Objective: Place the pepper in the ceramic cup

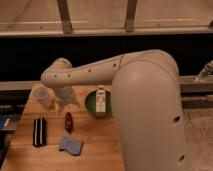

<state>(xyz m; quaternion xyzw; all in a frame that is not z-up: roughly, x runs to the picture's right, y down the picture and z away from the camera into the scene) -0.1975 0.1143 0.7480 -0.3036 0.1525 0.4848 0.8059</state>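
One gripper (66, 106) hung over the wooden table (100, 147), spread wide and holding nothing, well above the dark red pepper (68, 121), which lay on the wood between the pale cup (41, 96) and a green bowl (89, 101).

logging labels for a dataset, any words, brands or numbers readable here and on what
No text can be read.
bottle in the bowl: pale label, too blurred to read.
block: stripes only, no text.
gripper, open over the pepper beside the cup: no markings show.
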